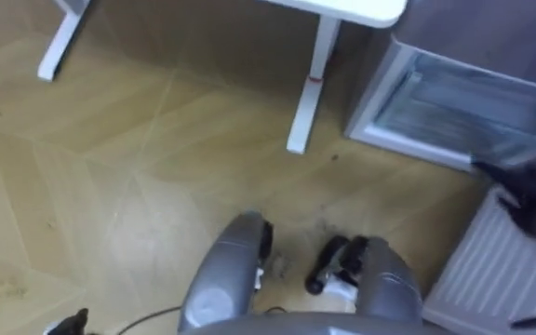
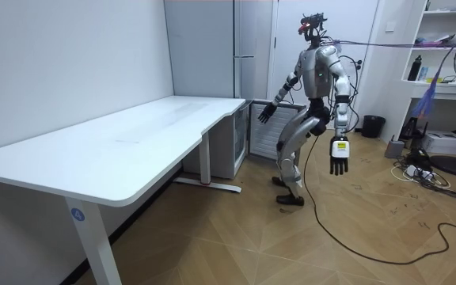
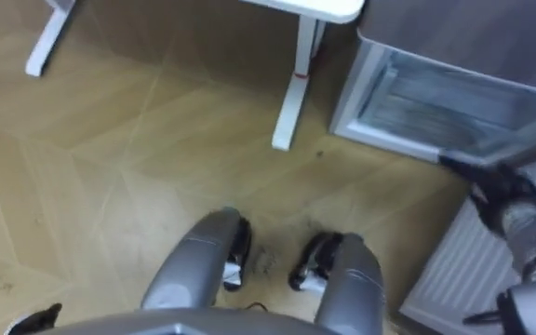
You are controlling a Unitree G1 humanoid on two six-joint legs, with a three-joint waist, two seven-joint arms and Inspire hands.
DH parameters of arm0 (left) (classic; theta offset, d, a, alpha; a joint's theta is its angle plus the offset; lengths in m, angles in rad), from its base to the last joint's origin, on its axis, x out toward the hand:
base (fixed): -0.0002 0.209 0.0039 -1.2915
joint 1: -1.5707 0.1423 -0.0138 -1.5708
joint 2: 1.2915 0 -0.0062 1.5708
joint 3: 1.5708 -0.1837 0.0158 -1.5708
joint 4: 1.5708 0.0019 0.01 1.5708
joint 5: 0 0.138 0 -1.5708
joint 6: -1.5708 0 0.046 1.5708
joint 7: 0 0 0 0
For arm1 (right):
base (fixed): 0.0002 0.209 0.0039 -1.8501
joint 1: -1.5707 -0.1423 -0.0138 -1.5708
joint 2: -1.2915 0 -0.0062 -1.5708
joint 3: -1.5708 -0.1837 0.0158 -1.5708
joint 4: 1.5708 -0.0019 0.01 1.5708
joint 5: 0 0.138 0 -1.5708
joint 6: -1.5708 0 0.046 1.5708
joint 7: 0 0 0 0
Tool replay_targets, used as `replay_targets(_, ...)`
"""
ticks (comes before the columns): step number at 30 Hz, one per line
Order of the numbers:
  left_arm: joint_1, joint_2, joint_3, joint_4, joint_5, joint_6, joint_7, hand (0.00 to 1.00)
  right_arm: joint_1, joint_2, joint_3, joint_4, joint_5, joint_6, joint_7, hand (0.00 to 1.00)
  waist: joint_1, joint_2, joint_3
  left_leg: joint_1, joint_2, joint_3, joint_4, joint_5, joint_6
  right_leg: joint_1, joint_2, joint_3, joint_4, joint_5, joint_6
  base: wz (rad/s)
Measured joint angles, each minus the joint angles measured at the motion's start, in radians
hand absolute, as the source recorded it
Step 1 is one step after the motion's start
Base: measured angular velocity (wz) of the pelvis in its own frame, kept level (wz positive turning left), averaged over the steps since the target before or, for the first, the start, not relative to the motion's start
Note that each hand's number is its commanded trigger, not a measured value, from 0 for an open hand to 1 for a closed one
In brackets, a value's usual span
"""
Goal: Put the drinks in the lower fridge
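The lower fridge compartment stands open ahead on my right, with a pale drawer inside. Its white ribbed door is swung out beside my right leg. My right hand is held out over the top edge of that door, fingers spread and holding nothing. In the room view this hand reaches toward the open door of the tall grey fridge. My left hand hangs open at my side, empty, and its fingertips show at the lower left. I see no drink in either hand.
A white desk stands left of the fridge, and its leg rises from the wooden floor in front of me. A shelf with a dark bottle, a fan and a small bin are behind me.
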Motion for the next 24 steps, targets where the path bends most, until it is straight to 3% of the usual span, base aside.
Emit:
replay_targets(1,-0.001,-0.011,0.001,0.001,-0.001,0.001,0.000,0.00,0.020,0.029,0.000,0.003,-0.040,0.000,0.009,0.00,-0.012,-0.001,0.0002,0.025,0.001,0.004,-0.014,0.028,0.012,0.024,0.002,0.000,-0.015,0.039,-0.004,0.00)
replay_targets(2,-0.005,-0.027,0.005,0.003,-0.001,0.001,0.001,0.00,0.048,0.056,0.001,0.012,-0.084,0.000,0.024,0.00,-0.024,-0.001,-0.0014,0.047,0.002,0.010,-0.022,0.030,0.015,0.047,0.007,0.001,-0.030,0.068,-0.012,0.04)
replay_targets(4,-0.019,-0.056,0.005,0.006,0.003,0.002,0.003,0.00,0.091,0.092,0.002,0.013,-0.170,0.003,0.038,0.00,-0.033,0.002,-0.0052,0.088,0.002,0.015,-0.064,0.030,0.015,0.086,0.015,-0.002,-0.068,0.073,-0.005,0.03)
replay_targets(8,-0.016,-0.107,0.005,0.018,0.019,-0.005,0.033,0.00,0.173,0.175,0.007,0.014,-0.356,0.008,0.040,0.00,-0.035,-0.001,-0.0174,0.222,-0.001,0.035,-0.223,0.064,0.015,0.194,0.036,-0.005,-0.196,0.109,-0.006,-0.11)
replay_targets(14,-0.012,-0.134,0.026,0.090,0.055,-0.004,0.061,0.00,0.265,0.224,0.011,-0.040,-0.457,0.006,0.026,0.00,-0.066,-0.016,-0.0190,0.455,0.004,0.037,-0.452,0.107,-0.001,0.400,0.088,-0.002,-0.384,0.125,0.014,-0.01)
replay_targets(16,-0.009,-0.154,0.071,0.093,0.076,-0.003,0.070,0.00,0.281,0.232,0.009,-0.052,-0.465,0.003,0.021,0.00,-0.069,-0.017,-0.0182,0.496,0.011,0.037,-0.484,0.111,-0.005,0.445,0.102,-0.007,-0.425,0.129,0.019,-0.02)
replay_targets(17,-0.007,-0.166,0.097,0.094,0.098,-0.001,0.073,0.00,0.293,0.246,-0.002,-0.052,-0.479,-0.006,0.019,0.00,-0.076,-0.016,-0.0215,0.530,0.012,0.037,-0.507,0.116,-0.007,0.474,0.106,-0.011,-0.445,0.129,0.020,0.00)
replay_targets(19,0.002,-0.177,0.122,0.098,0.116,0.000,0.075,0.00,0.300,0.268,-0.015,-0.053,-0.501,-0.015,0.016,0.00,-0.086,-0.028,-0.0195,0.578,0.017,0.037,-0.548,0.123,-0.011,0.517,0.120,-0.011,-0.485,0.133,0.026,0.00)
replay_targets(24,0.006,-0.202,0.136,0.111,0.157,0.017,0.090,0.00,0.309,0.302,-0.056,-0.069,-0.581,-0.026,-0.021,0.00,-0.119,-0.041,-0.0207,0.628,0.021,0.037,-0.596,0.128,-0.014,0.564,0.140,0.003,-0.520,0.136,0.029,-0.03)
